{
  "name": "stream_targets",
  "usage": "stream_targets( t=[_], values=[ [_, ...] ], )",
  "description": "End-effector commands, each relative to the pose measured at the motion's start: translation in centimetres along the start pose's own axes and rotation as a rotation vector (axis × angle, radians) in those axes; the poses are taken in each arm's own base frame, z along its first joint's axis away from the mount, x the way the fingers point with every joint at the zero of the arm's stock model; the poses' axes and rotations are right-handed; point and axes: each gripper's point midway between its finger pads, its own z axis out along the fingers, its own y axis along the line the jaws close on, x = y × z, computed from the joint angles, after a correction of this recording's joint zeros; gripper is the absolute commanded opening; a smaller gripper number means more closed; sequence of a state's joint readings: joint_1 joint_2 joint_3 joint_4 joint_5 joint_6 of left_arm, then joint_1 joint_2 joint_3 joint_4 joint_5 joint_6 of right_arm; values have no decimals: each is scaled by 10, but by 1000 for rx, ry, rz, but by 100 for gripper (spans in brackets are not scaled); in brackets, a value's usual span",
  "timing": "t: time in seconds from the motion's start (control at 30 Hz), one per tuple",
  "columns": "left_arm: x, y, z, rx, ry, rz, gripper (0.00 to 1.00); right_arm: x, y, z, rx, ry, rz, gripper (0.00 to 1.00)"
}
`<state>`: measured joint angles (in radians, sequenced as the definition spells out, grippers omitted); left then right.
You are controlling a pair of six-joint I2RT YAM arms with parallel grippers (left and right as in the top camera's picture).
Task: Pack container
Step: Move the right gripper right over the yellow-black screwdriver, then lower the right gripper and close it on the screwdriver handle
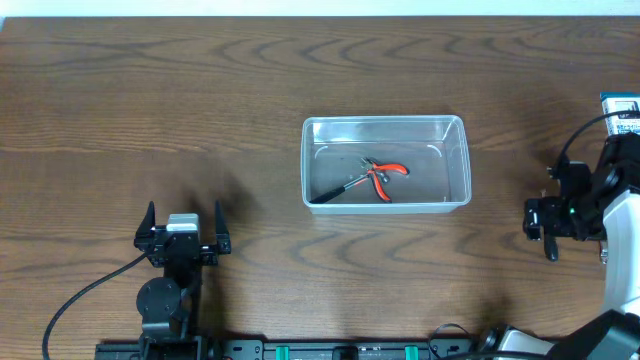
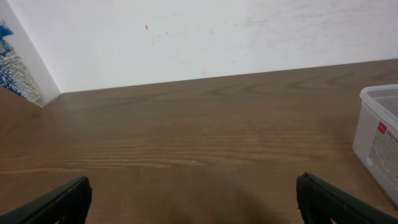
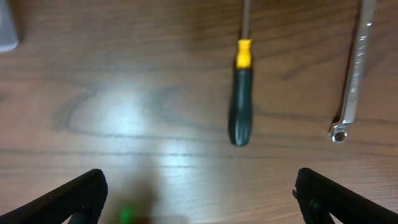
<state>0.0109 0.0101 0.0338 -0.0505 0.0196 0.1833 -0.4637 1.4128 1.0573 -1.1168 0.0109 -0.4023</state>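
The clear container (image 1: 384,120) sits at the centre of the wooden table (image 1: 150,100). Orange-handled pliers (image 1: 386,173) lie inside it beside a dark, slim piece that is hard to make out. At lower left the left gripper (image 1: 184,216) rests with its jaws spread wide and empty; its wrist camera catches only the container's labelled corner, cut off at the right edge. At far right the right gripper (image 3: 199,199), jaws wide apart and holding nothing, hovers above a black-and-yellow screwdriver (image 3: 240,109) and a metal wrench (image 3: 353,74), both cropped at the top. A blue-and-white box (image 1: 622,108) is clipped at upper right.
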Motion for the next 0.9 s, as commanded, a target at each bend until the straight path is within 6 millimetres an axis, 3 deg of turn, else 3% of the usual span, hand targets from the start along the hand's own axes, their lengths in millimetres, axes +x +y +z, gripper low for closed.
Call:
stream_targets(
  t=[0.0,0.37,0.67,0.87],
  values=[
    [17,-2,2,1,42,-3,98,0,-5,9,-7,20,11,99],
    [17,-2,2,1,42,-3,98,-11,-15,59,-27,111,-32,99],
    [17,-2,2,1,42,-3,98,-17,-42,71,0,75,37,99],
    [17,-2,2,1,42,-3,98,-29,-43,75,-17,17,30,99]
  ],
)
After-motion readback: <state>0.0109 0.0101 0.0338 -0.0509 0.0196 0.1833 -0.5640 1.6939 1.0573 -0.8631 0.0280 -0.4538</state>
